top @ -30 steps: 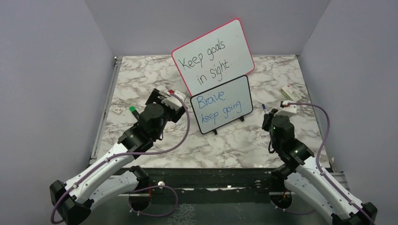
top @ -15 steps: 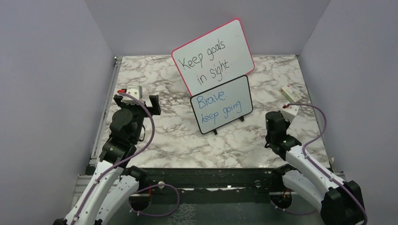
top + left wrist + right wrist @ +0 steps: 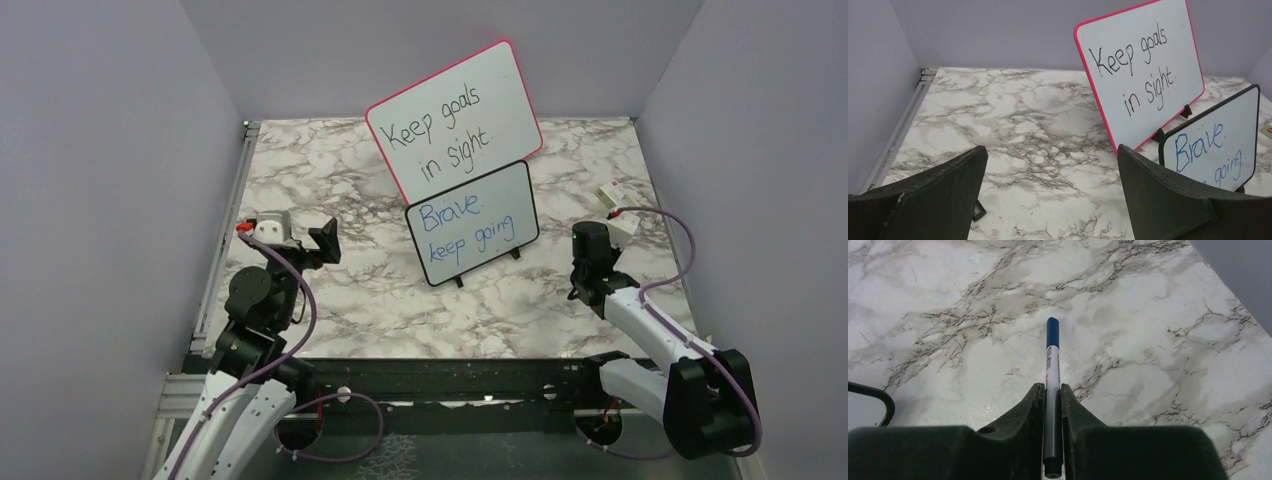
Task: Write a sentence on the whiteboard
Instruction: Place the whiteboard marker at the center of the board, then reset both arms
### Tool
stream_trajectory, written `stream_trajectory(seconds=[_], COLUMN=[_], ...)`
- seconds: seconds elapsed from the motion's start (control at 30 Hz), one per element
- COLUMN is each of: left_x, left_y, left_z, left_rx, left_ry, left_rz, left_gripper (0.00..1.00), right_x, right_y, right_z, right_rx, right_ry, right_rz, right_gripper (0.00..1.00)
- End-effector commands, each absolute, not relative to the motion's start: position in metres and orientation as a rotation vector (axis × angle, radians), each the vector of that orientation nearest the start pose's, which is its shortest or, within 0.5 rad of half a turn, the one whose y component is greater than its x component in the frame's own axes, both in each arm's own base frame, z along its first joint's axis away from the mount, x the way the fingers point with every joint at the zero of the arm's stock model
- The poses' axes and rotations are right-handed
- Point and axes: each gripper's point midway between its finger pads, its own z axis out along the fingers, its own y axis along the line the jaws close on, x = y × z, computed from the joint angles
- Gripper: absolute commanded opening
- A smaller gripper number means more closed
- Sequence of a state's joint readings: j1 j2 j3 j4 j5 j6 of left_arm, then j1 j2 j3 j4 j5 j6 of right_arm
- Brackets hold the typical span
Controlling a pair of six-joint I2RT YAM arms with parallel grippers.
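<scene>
Right claw (image 3: 1052, 387) is pinched nearly shut on a marker (image 3: 1052, 355), whose blue end points forward over bare marble, low at the right side of the table (image 3: 330, 170). Left claw (image 3: 1052, 152) gapes fully wide and holds nothing, raised at the left side and facing the boards. Between the arms, at mid-table, the whiteboard (image 3: 500, 195) stands propped on little black feet, tilted back, well apart from both claws. Its sentence (image 3: 447, 213) reads "Brave." above "keep going" in blue, filling most of the face, so the writing looks about finished. Just behind and above it leans a bigger pink board (image 3: 455, 120) with black words, "Keep goals in sight."; whether the two touch cannot be told. A small white item (image 3: 612, 194) lies near the far right edge. Plain lilac walls close in the table. Risks from here: the thin pen may twist or slip in so narrow a grip if it is pressed down; any further stroke could shove the light board backwards, since nothing braces it; a passing arm could smear the blue ink.
</scene>
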State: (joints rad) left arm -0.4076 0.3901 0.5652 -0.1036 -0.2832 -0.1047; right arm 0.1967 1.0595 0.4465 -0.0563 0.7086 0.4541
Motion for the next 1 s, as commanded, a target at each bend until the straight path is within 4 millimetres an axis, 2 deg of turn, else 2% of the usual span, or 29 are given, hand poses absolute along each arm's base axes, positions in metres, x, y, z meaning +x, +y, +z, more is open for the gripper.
stream_trajectory(seconds=[0.0, 0.23, 0.4, 0.53, 0.63, 0.7, 0.73, 0.83, 0.97], left_x=[0.247, 0.245, 0.240, 0.235, 0.231, 0.226, 0.223, 0.216, 0.210], left_y=[-0.059, -0.067, -0.069, -0.062, -0.054, -0.051, -0.051, -0.048, -0.041], left_z=[0.310, 0.306, 0.303, 0.305, 0.309, 0.315, 0.318, 0.325, 0.333], left_rx=[-0.019, 0.016, 0.025, 0.001, -0.028, -0.023, -0.016, -0.018, -0.076], left_ry=[1.459, 1.503, 1.562, 1.574, 1.557, 1.529, 1.518, 1.495, 1.459], left_rz=[-0.228, -0.260, -0.272, -0.254, -0.234, -0.233, -0.233, -0.236, -0.250], left_gripper=[0.99, 0.99, 0.99, 0.99, 0.99, 0.99, 0.99, 0.99, 0.99], right_x=[0.289, 0.275, 0.271, 0.266, 0.255, 0.245, 0.240, 0.222, 0.199], right_y=[-0.041, -0.043, -0.040, -0.035, -0.033, -0.033, -0.034, -0.040, -0.050], right_z=[0.091, 0.097, 0.127, 0.169, 0.207, 0.235, 0.248, 0.285, 0.308], right_rx=[0.649, 0.691, 0.685, 0.667, 0.637, 0.619, 0.612, 0.578, 0.553], right_ry=[1.992, 1.958, 1.893, 1.839, 1.778, 1.715, 1.681, 1.578, 1.501], right_rz=[-0.353, -0.325, -0.253, -0.175, -0.112, -0.073, -0.060, -0.046, -0.076], right_gripper=[0.23, 0.35, 0.50, 0.68, 0.79, 0.94, 0.97, 1.00, 1.00])
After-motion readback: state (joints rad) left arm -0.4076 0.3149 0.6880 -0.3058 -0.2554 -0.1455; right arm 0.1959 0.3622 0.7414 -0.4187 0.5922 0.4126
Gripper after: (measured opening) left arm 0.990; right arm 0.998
